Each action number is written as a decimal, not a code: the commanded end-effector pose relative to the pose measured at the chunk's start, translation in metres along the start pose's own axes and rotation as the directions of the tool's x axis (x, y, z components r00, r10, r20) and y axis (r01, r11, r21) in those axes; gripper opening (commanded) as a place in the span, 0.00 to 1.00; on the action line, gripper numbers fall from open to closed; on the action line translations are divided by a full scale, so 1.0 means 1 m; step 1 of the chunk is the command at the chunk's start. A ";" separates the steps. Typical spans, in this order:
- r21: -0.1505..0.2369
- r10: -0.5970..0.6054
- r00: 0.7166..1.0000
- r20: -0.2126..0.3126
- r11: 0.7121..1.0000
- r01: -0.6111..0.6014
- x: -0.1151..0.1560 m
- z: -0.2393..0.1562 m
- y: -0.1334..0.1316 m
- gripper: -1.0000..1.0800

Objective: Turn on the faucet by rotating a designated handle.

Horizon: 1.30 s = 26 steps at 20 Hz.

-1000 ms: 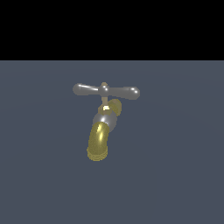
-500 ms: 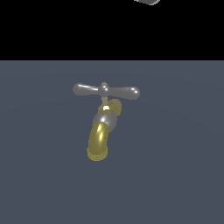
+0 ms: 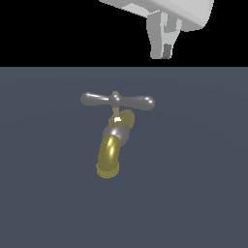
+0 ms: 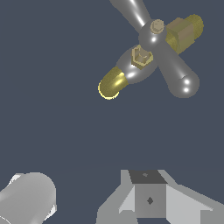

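Faucet (image 3: 113, 145) unmoved, gripper (image 3: 164, 46) newly lowered into view

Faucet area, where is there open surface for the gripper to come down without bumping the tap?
The grey surface lies bare on both sides of the faucet and below its spout. The tight spot is around the handle, whose crossbar sticks out to either side above the spout. The gripper hangs above, toward the exterior view's right, touching nothing.

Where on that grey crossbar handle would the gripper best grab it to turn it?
Probably near a bulbous end of the handle, likely the one on the exterior view's right, nearest the gripper. Coming down from above suits the level bar, and gripping far from the stem on the faucet gives leverage.
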<state>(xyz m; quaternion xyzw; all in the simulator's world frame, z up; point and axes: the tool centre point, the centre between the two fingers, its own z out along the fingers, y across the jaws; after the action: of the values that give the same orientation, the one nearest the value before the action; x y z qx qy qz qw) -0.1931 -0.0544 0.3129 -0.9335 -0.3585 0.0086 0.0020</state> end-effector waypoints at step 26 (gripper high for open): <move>-0.017 -0.515 0.857 -0.005 0.857 0.515 0.054 0.111 0.047 0.00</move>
<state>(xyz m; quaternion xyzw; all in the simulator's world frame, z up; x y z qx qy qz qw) -0.1255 -0.0542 0.2030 -0.8079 -0.5893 0.0013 -0.0010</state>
